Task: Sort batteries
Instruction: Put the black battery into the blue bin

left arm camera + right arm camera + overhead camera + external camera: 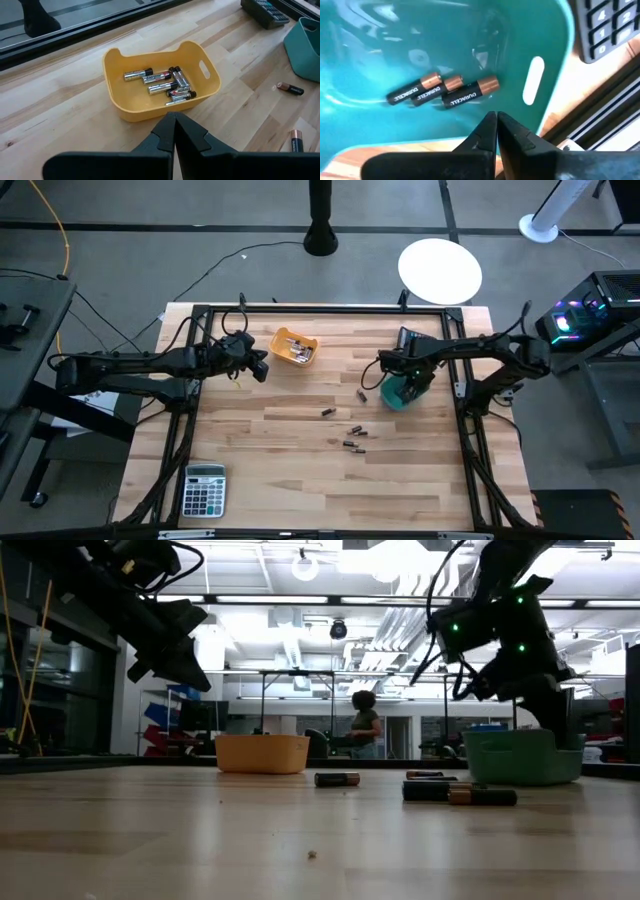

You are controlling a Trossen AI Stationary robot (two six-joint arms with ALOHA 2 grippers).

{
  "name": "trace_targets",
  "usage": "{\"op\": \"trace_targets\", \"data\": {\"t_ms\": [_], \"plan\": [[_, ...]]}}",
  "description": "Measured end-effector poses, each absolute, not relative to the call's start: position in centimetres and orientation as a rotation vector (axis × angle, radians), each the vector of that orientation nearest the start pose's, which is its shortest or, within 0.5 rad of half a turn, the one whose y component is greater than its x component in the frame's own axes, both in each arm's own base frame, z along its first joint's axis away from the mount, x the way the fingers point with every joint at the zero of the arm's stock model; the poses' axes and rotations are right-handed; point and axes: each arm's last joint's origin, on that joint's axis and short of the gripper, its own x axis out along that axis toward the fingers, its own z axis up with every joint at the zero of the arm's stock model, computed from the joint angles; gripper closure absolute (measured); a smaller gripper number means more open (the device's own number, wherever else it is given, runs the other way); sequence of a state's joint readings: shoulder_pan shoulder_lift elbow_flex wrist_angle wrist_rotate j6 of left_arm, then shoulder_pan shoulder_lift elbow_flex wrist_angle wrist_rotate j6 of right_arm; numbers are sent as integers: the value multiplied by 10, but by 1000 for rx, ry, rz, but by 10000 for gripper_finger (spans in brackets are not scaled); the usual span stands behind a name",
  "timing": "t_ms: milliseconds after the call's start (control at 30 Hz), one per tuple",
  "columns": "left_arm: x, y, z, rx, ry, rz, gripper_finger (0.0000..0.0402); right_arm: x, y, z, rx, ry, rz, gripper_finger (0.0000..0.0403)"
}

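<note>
My left gripper (175, 120) is shut and empty, hovering off the table beside the yellow tray (161, 82), on its left (262, 366). Several silver batteries (160, 84) lie in that tray. My right gripper (497, 119) is shut and empty above the teal tray (445, 60), where three dark copper-tipped batteries (445, 90) lie on the floor of the tray. The teal tray (404, 391) stands on the table's right part. Several loose dark batteries (352, 436) lie on the wood near the middle, seen close in the low view (460, 793).
A calculator (204, 489) lies near the table's near left corner; a second calculator (610, 25) lies just beyond the teal tray. Black frame rails (470, 440) run along the table's sides. A person (364, 725) stands far off in the room.
</note>
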State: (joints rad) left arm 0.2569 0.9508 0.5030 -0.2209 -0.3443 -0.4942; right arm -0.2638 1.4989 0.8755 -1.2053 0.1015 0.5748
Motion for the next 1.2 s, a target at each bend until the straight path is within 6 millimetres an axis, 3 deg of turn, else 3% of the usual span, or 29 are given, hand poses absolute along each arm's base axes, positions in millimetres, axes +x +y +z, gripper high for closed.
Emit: {"op": "trace_targets", "data": {"t_ms": [233,367,467,567,833,1067,1200], "plan": [[179,57,207,-432,520,733,401,212,-60,221,583,1500,-774,396],[179,57,207,-434,519,733,401,236,-61,249,657,1188,-667,392],[179,57,207,-433,520,733,401,259,-61,256,746,1021,-569,371],[179,57,207,-433,520,733,402,280,-58,245,744,1005,-526,330],[179,57,207,-431,523,732,402,318,-52,184,701,1256,-553,227],[179,57,206,-408,543,725,401,342,-47,143,637,1394,-559,218],[178,57,206,-406,553,726,402,349,-46,132,621,1440,-581,224]]}}
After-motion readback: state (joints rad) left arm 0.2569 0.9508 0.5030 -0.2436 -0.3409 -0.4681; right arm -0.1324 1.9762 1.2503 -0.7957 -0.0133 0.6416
